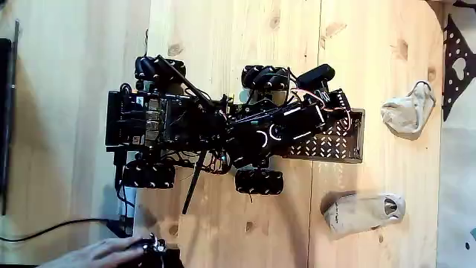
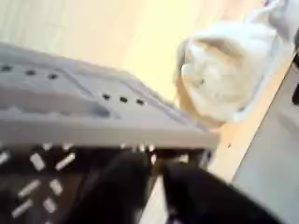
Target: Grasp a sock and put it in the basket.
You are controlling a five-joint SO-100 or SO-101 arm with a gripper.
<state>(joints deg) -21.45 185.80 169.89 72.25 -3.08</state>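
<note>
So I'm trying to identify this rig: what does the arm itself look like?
In the fixed view the arm is black and boxy with white curved markings, red and thin dark cables running along it. The wrist view shows its hand as dark, blurred fingers. It sits on a black wheeled base.

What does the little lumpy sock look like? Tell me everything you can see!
The sock is small, cream-beige and soft-looking, scrunched into a roundish lump, with a thin loop of cuff sticking up at its top right. In the fixed view it lies on the pale wooden table, to the right of the basket and apart from it. Nothing touches it but the table. The wrist view shows it blurry, just past the basket's edge.
</note>
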